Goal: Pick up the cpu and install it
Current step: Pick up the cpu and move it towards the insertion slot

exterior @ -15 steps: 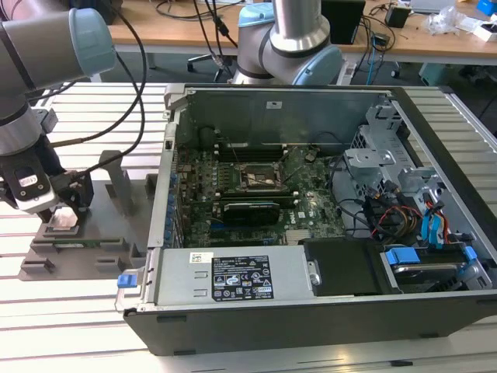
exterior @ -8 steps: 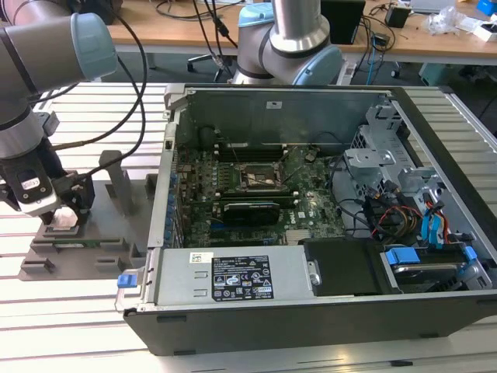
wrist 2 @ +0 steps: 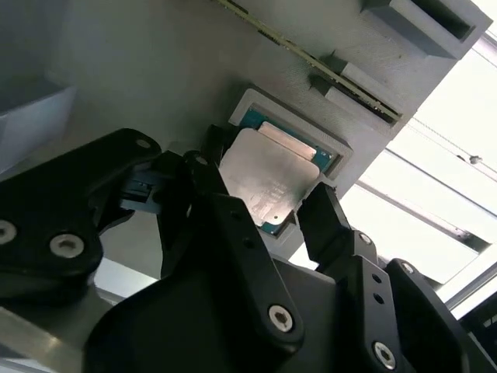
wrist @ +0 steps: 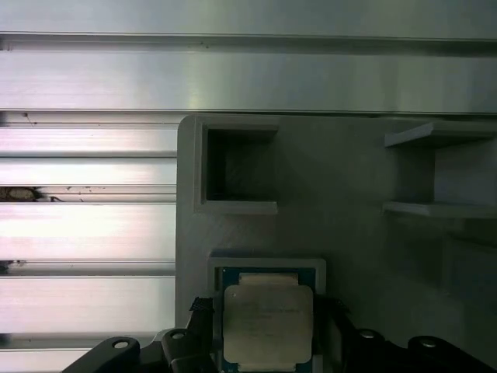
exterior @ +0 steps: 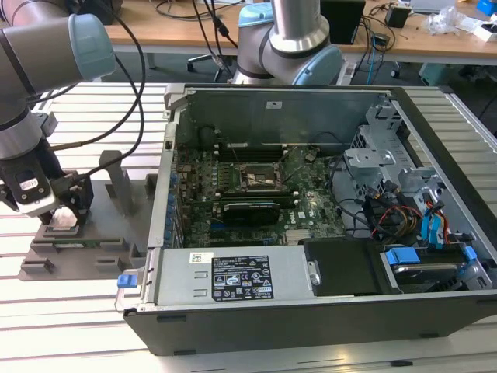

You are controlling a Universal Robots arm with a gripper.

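the arm [exterior: 31, 70] reaches in from the exterior view's left and bends down at the wrist, so that the gripper [exterior: 60, 217] points straight down over the grey fixture [exterior: 85, 249]. the fixture lies on the slatted metal worktop [exterior: 78, 326], toward the worktop's edge on the exterior view's left and just beside the open computer case [exterior: 311, 311]. in both wrist views the gripper [wrist 2: 268, 194] [wrist: 266, 311] sits low over a square recess close to one edge of the fixture [wrist 2: 155, 70] [wrist: 342, 233], near one of its corners. the black fingers [wrist 2: 322, 221] [wrist: 196, 311] are spread apart, one on each side of the recess, and a gap shows between each tip and the chip, so nothing is gripped. the cpu [wrist 2: 268, 175] [wrist: 268, 322] lies flat in that recess, a small square chip with a dull silvery lid whose corners are notched, and a thin green-blue rim showing around the lid inside the pale grey frame of the recess. the worktop [wrist: 93, 78] shows its bright slats beyond the fixture's edge.
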